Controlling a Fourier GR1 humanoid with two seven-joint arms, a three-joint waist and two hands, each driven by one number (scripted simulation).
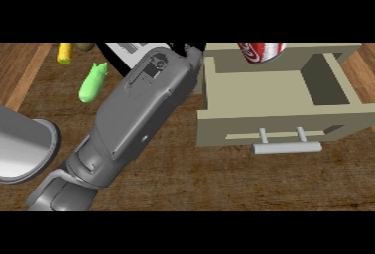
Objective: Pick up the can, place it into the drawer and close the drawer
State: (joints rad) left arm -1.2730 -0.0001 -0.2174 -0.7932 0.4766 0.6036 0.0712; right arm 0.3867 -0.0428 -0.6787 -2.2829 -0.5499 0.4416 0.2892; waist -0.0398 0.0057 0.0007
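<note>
Wooden counter point(219, 183): spans the whole view.
Grey forearm point(128, 119): runs from near left up toward far centre; its hand point(189, 52) is mostly hidden at the far edge, finger state cannot be told.
Beige drawer point(278, 124): open, right of the forearm, bar handle point(287, 147) on its near face.
Grey rounded object point(22, 149): at the left edge.
Red can point(261, 51): at the drawer's far end, cut by the view's edge.
Green item point(92, 82): far left.
Yellow item point(64, 53): beyond the green one.
</note>
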